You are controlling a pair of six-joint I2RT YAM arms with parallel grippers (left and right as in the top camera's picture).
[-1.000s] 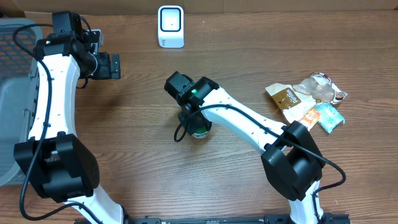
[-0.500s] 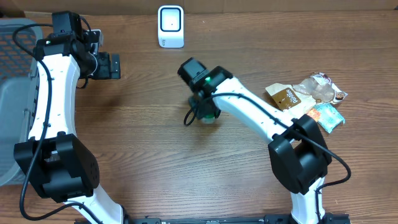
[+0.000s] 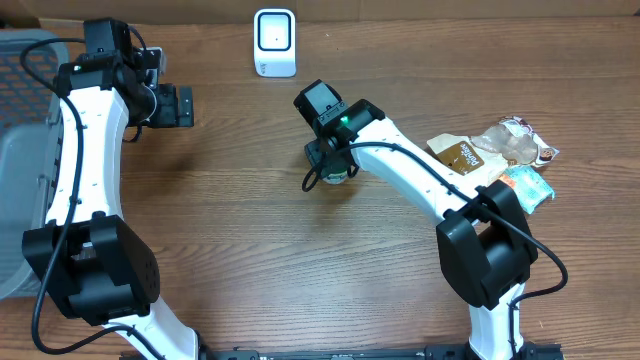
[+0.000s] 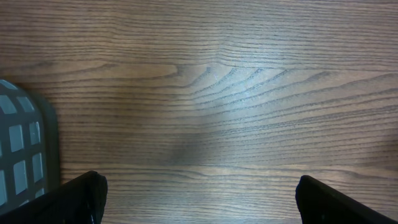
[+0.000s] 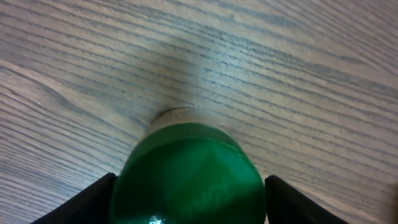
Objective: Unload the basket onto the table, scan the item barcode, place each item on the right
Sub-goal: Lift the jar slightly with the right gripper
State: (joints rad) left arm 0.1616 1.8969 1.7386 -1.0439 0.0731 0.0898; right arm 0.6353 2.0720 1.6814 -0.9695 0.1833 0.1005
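Below-right of scanner (image 3: pixel 274 42), R gripper (image 5: pixel 189 199) flanks green-capped item (image 5: pixel 186 165); gripping or loose, can't tell. L gripper (image 3: pixel 183 105), left of scanner, wide open.

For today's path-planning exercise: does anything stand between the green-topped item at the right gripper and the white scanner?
Nothing visible does: only bare table lies between the green-topped item and the white scanner.

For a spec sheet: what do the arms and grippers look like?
White links, black joints and black cables form the left arm and right arm; the left gripper and right gripper are black. A green light glows at the right wrist.
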